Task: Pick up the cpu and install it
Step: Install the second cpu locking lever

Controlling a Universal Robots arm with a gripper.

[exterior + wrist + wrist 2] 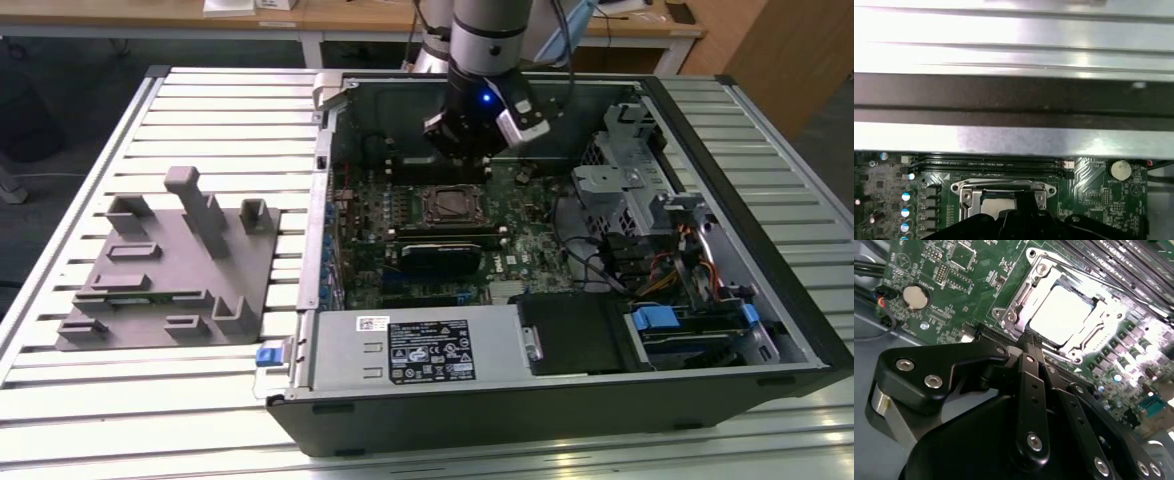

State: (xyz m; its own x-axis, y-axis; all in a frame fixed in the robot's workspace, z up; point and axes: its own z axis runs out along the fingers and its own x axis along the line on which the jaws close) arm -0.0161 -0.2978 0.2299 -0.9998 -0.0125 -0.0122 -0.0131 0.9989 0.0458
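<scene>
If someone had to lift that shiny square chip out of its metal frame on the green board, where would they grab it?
Probably from straight above, pinching two opposite edges of the pale silvery square chip. It lies flat and low inside the metal-framed socket, so its sides are walled in and only its top face is open.

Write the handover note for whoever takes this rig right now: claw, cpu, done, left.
Claw: over the open computer case, just beside the motherboard socket; in the second wrist view its fingers meet and hold nothing.
Cpu: lying flat inside the socket frame, pale top facing up.
Done: cpu looks placed in the socket and released.
Left: whether it is fully seated cannot be told; the frame looks open around the chip.
Grey fixture sits on the table at the exterior view's left.
</scene>
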